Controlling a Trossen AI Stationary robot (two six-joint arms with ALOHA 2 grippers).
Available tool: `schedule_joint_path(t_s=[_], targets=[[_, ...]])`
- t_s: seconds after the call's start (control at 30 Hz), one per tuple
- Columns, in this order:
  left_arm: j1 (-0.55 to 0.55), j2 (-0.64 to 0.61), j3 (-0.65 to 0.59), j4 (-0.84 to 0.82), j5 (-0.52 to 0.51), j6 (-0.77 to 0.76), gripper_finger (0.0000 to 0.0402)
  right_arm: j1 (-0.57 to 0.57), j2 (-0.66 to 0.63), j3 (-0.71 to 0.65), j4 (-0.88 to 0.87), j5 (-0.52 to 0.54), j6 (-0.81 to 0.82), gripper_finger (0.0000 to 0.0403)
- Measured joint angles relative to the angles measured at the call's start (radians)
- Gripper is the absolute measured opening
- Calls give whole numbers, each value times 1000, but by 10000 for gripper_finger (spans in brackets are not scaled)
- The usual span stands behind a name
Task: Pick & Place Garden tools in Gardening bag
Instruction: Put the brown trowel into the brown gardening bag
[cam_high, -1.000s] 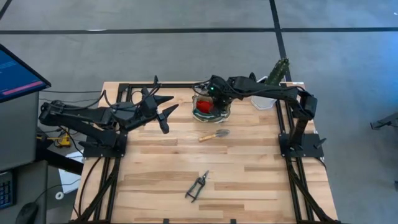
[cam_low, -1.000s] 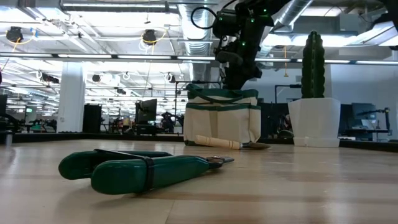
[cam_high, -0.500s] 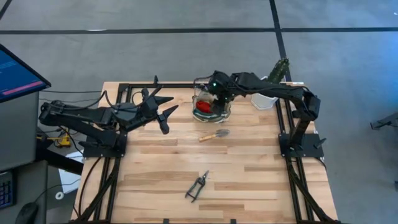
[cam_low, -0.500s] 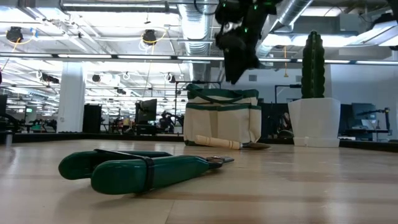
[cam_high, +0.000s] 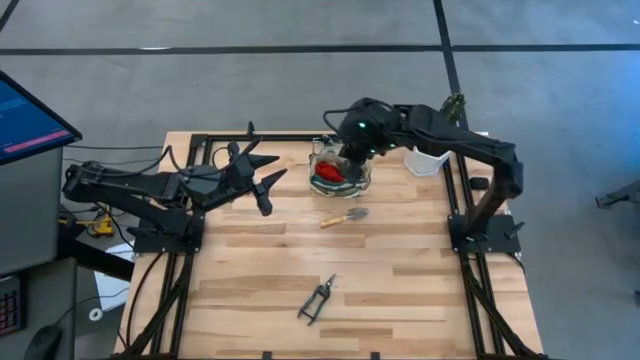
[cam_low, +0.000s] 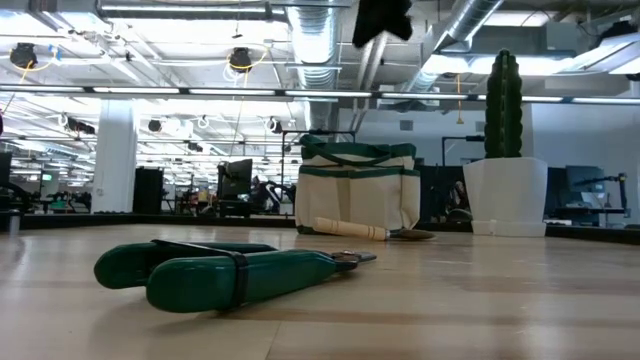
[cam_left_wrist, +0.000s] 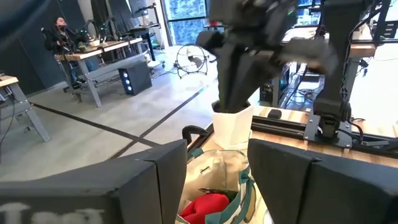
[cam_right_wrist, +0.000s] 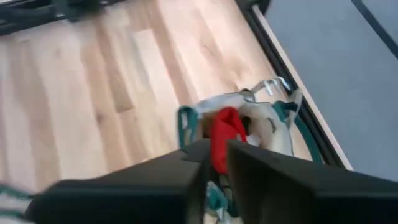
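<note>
The gardening bag (cam_high: 340, 174) stands at the table's far middle, with the red-headed tool (cam_high: 328, 172) inside it; both also show in the right wrist view (cam_right_wrist: 224, 127). My right gripper (cam_right_wrist: 217, 163) hangs high above the bag's mouth, empty, its fingers a narrow gap apart; it shows at the top of the low view (cam_low: 382, 18). The wooden-handled trowel (cam_high: 344, 217) lies flat on the table just in front of the bag. The pruning shears (cam_high: 317, 298) lie flat near the front edge. My left gripper (cam_high: 265, 186) is open and waits left of the bag.
A white pot with a green cactus (cam_low: 505, 150) stands right of the bag at the far right corner. Bare wood lies between the trowel and the shears. A black frame rail (cam_high: 260, 137) runs along the table's far edge.
My right gripper has risen from the bag's mouth, going up to the top of the low view. The red-headed tool has stayed inside the bag. The bag, the trowel and the shears have not moved.
</note>
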Motion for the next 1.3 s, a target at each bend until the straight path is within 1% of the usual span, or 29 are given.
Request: schedule_joint_path(t_s=[0.03, 0.1, 0.27, 0.37, 0.47, 0.57, 0.63, 0.73, 0.8, 0.87, 0.97, 1.07, 1.2, 1.3], targets=[[0, 0, 0, 0, 0, 0, 159, 16, -12, 0, 0, 0, -2, 19], [0, 0, 0, -4, 0, 0, 159, 41, -41, -2, -3, 3, -2, 6], [0, 0, 0, -6, 0, -8, 159, 114, -117, -1, 22, 15, -1, 27], [0, 0, 0, -6, 2, -43, 159, 163, -149, -1, 53, 59, 6, 30], [-1, 0, 0, -6, 4, -57, 159, 214, -179, -2, 59, 112, 8, 23], [-7, 0, 0, -6, 67, -58, 159, 265, -195, -2, 60, 161, 9, 12], [-7, 0, 0, -6, 136, -60, 159, 296, -196, -2, 60, 186, 9, 6], [-7, 0, 0, -6, 233, -60, 159, 338, -195, -2, 59, 197, 7, 1], [-7, 0, 0, -6, 260, -60, 159, 363, -193, -2, 60, 197, 0, 2], [-7, 0, 0, -6, 262, -60, 159, 382, -193, -26, 74, 197, -7, 4], [-7, 0, 0, -6, 262, -56, 159, 403, -214, -105, 120, 196, 4, 5], [-7, 0, 0, -6, 263, -52, 159, 418, -277, -228, 205, 196, 47, 2], [-7, 0, 0, -6, 264, -53, 159, 434, -378, -447, 408, 195, 111, 1], [-7, 0, 0, -6, 266, -53, 159, 447, -450, -610, 598, 193, 137, 2]])
